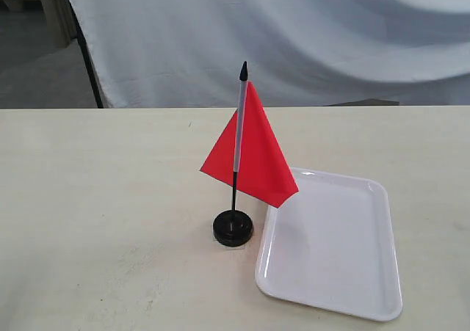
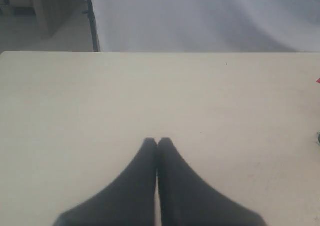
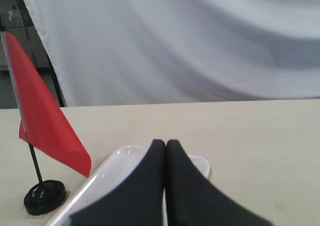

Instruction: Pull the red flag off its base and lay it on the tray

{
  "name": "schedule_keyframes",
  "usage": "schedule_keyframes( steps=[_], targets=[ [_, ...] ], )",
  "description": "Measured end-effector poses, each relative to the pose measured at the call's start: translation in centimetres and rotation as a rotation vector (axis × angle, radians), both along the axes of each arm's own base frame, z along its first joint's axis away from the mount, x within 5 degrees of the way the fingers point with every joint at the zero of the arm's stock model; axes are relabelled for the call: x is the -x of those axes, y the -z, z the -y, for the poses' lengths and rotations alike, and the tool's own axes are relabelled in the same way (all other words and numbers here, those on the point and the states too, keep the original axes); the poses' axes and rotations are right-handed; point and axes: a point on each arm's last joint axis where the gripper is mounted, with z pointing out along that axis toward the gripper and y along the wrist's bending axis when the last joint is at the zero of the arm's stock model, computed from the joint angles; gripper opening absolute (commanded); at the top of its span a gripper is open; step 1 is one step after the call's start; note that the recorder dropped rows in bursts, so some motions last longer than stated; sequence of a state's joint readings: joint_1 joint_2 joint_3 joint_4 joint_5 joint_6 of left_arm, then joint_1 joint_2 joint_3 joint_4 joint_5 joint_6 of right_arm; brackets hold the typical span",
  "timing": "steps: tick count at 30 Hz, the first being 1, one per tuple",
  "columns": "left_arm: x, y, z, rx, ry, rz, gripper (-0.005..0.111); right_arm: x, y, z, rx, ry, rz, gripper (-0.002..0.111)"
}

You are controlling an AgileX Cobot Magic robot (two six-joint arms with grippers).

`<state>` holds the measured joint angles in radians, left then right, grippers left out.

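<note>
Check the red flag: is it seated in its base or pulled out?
Seated. The red flag stands upright, its black lower pole running down into the base, beside the tray.

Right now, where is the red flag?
In the exterior view, the red flag stands upright in the base near the middle of the table, with the tray just to its right.

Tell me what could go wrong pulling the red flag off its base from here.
The small round black plastic base looks light; it may lift with the thin pole of the bright red triangular flag unless held down.
The base sits close beside the glossy white rectangular plastic tray; a toppled flag could shove it.
Both arms' jaws are shut; approaching so could knock the pole over.
</note>
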<state>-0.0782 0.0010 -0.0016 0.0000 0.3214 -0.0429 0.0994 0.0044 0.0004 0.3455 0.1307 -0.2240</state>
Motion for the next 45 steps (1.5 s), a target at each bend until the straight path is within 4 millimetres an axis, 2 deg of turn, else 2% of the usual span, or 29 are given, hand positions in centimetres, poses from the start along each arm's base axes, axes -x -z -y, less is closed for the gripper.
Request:
schedule_keyframes(
  steps=[9,12,15,17,27,31,37,40,45],
  targets=[
    [0.0,0.0,0.0,0.0,0.0,0.0,0.0,0.1,-2.4,0.9,-0.067,0.094,0.264,0.0],
    [0.0,0.0,0.0,0.0,0.0,0.0,0.0,0.4,-3.4,1.3,-0.211,0.112,0.364,0.0],
    [0.0,0.0,0.0,0.0,0.0,0.0,0.0,0.5,-3.6,1.4,-0.453,0.077,0.363,0.0],
    [0.0,0.0,0.0,0.0,0.0,0.0,0.0,0.5,-3.7,1.4,-0.513,0.063,0.377,0.0],
    [0.0,0.0,0.0,0.0,0.0,0.0,0.0,1.3,-6.0,0.9,-0.454,-0.038,0.636,0.0],
    [0.0,0.0,0.0,0.0,0.0,0.0,0.0,-0.3,-5.9,0.7,-0.441,-0.026,0.577,0.0],
    [0.0,0.0,0.0,0.0,0.0,0.0,0.0,-4.3,-4.7,-0.7,-0.312,-0.078,0.378,0.0],
    [0.0,0.0,0.0,0.0,0.0,0.0,0.0,-6.5,-4.2,-2.0,-0.224,-0.173,0.288,0.0],
    [0.0,0.0,0.0,0.0,0.0,0.0,0.0,-9.4,-1.6,-4.5,-0.151,-0.411,0.12,0.0]
  ],
)
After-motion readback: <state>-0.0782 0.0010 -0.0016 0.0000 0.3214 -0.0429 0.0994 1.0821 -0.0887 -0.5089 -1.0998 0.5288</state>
